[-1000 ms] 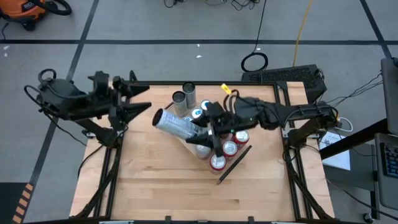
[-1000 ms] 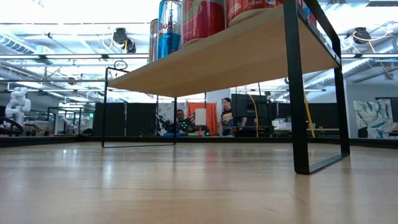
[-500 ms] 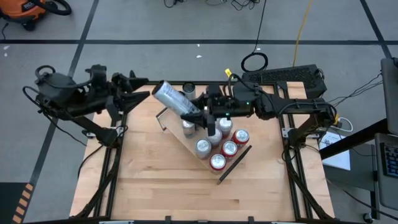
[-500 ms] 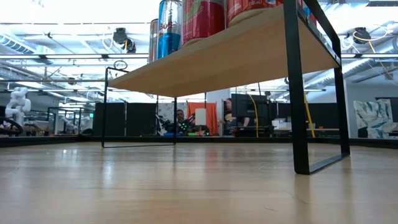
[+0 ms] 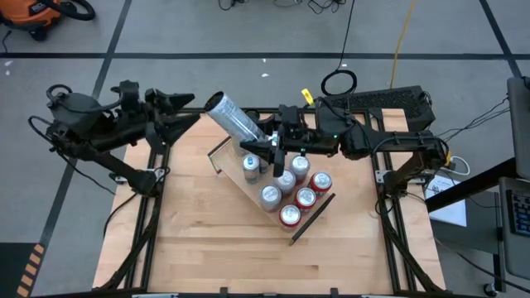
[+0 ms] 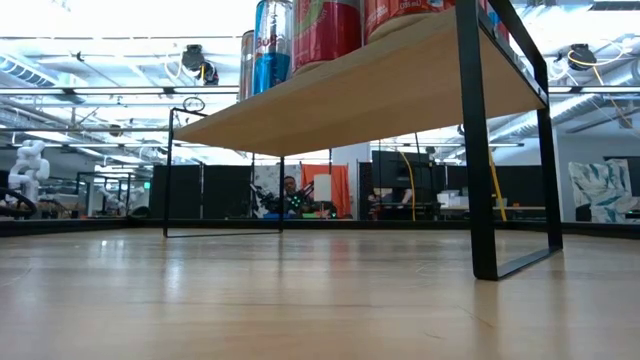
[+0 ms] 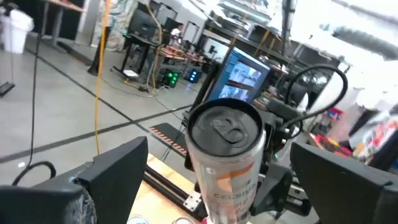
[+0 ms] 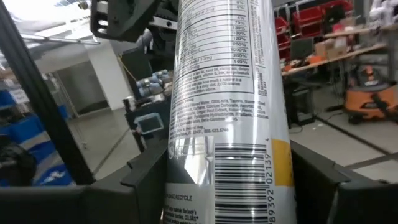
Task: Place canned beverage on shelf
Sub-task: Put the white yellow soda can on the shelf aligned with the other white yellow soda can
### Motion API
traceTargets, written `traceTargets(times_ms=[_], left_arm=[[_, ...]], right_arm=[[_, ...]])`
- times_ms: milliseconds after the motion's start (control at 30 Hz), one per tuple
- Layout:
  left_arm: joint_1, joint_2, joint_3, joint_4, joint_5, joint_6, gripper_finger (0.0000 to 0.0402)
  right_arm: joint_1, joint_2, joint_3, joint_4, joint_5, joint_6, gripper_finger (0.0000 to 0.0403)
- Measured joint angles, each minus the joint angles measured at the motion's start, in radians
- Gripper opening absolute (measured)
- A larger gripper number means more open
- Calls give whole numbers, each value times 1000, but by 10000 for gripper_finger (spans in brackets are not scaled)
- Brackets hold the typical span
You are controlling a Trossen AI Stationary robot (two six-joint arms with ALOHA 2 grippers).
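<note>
Above the shelf (image 5: 248, 186), right pincer (image 5: 267, 146) grips a tall silver can (image 5: 234, 122); left pincer (image 5: 186, 116) gapes wide.

Both arms are matte black throughout, built of chunky rounded joint housings linked by straight tubular segments. The left arm (image 5: 91, 132) carries a loop of black cable at its base, at nine o'clock. The right arm (image 5: 389, 145) shows small green lights near its wrist. Each pincer has two broad, flat, wedge-shaped black fingers (image 7: 115, 177).
</note>
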Motion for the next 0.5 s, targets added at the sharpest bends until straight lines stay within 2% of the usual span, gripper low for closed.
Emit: traceTargets(times_ms=[67, 233, 433, 500], left_arm=[[12, 10, 0, 3, 14, 37, 397], [15, 46, -1, 1, -23, 121, 400], [59, 80, -1, 13, -17, 43, 400], [82, 88, -1, 60, 29, 39, 400]], right_arm=[[0, 0, 0, -1, 12, -28, 238], [0, 0, 0, 11, 12, -80, 238], [-2, 0, 0, 14, 19, -131, 238], [-6, 0, 0, 15, 18, -146, 238]])
